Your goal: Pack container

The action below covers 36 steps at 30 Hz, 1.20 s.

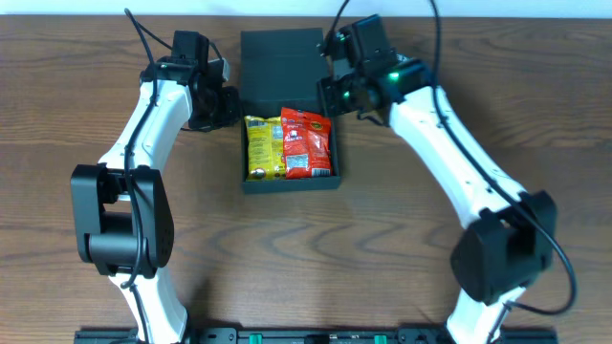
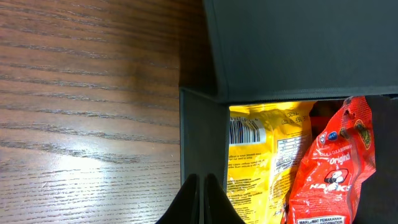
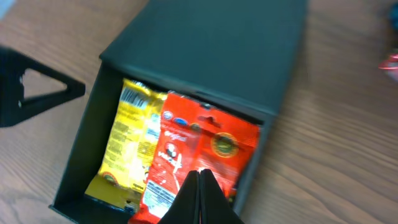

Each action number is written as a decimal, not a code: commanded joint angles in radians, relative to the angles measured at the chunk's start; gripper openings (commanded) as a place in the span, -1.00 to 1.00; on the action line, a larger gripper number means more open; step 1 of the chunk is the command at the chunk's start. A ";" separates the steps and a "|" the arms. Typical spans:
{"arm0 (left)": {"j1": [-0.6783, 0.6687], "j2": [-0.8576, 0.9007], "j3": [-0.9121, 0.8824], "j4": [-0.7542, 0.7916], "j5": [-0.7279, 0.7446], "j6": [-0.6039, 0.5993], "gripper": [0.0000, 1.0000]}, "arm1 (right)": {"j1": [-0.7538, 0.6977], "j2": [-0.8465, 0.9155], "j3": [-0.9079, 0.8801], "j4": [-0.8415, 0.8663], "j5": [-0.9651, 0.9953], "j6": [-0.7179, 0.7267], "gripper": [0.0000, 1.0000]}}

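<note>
1 container (image 1: 280, 57) holds seemingly 2 packets (image 1: 287, 148); left end effector (image 2: 203, 182), right end effector (image 3: 200, 177) together.

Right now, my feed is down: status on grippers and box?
Both grippers shut, empty: left gripper, right gripper. Dark charcoal cardboard box holds yellow snack packet and red snack packet, flap lid not closed. No obstruction seen.

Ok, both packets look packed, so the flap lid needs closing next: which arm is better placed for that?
Probably right. The right gripper, shut, hovers over the red packet inside the container, facing the open lid. The left gripper, also shut, sits beside its left wall.
</note>
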 commanded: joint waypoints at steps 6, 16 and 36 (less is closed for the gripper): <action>0.002 -0.031 0.021 0.000 -0.014 -0.003 -0.88 | 0.073 0.156 -0.006 0.090 -0.026 -0.045 -0.98; 0.002 -0.031 0.021 0.000 -0.014 -0.003 -0.88 | 0.077 0.243 -0.006 0.108 -0.010 -0.044 -0.97; 0.002 -0.031 0.021 0.000 -0.014 -0.003 -0.88 | 0.077 0.304 0.082 0.008 0.045 0.008 -0.98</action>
